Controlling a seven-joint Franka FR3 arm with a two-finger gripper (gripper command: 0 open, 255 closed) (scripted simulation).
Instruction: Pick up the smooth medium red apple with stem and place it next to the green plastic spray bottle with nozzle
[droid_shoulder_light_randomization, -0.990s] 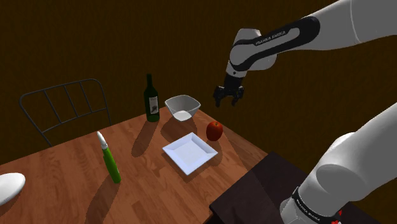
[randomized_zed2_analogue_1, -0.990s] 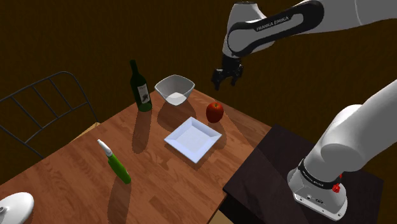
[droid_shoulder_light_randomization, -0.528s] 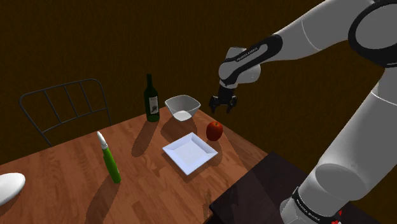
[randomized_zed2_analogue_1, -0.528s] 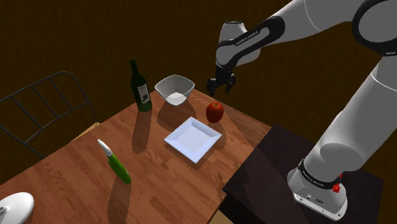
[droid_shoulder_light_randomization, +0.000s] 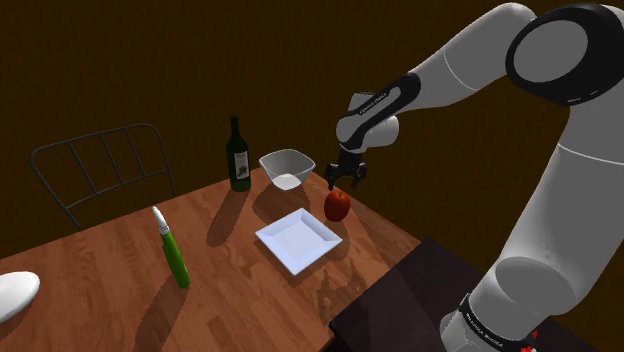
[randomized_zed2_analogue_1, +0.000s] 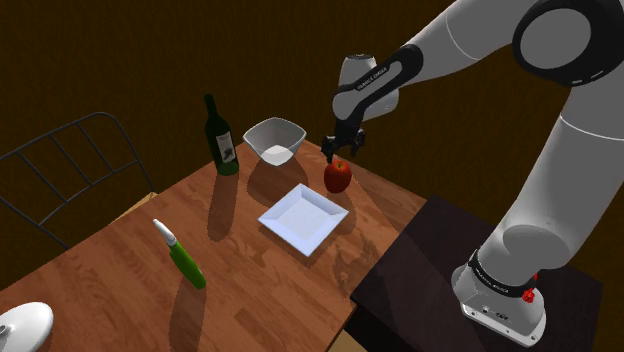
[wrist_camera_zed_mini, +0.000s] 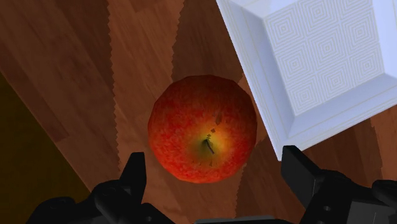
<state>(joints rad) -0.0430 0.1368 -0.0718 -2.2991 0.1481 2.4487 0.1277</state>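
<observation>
The red apple (droid_shoulder_light_randomization: 338, 206) (randomized_zed2_analogue_1: 338, 177) rests on the wooden table (droid_shoulder_light_randomization: 110, 260) near its far right edge, beside a white square plate (droid_shoulder_light_randomization: 298, 240). My gripper (droid_shoulder_light_randomization: 344, 181) (randomized_zed2_analogue_1: 340, 154) hangs open just above the apple, fingers pointing down. In the wrist view the apple (wrist_camera_zed_mini: 202, 129) lies directly below, its stem up, between my spread fingertips (wrist_camera_zed_mini: 135, 170), which do not touch it. The green spray bottle (droid_shoulder_light_randomization: 173, 250) (randomized_zed2_analogue_1: 181, 256) with a white nozzle stands upright far off toward the shoulder view's left.
A white bowl (droid_shoulder_light_randomization: 287, 167) and a dark green wine bottle (droid_shoulder_light_randomization: 238, 156) stand at the table's back edge. A metal chair back (droid_shoulder_light_randomization: 100, 165) rises behind the table. A white rounded object (droid_shoulder_light_randomization: 15, 295) sits at the near left. The dark stand (droid_shoulder_light_randomization: 420, 300) is at lower right.
The arm has lowered and shifted toward the shoulder view's left, bringing the open gripper from well above the table down to just over the apple. Nothing else moved.
</observation>
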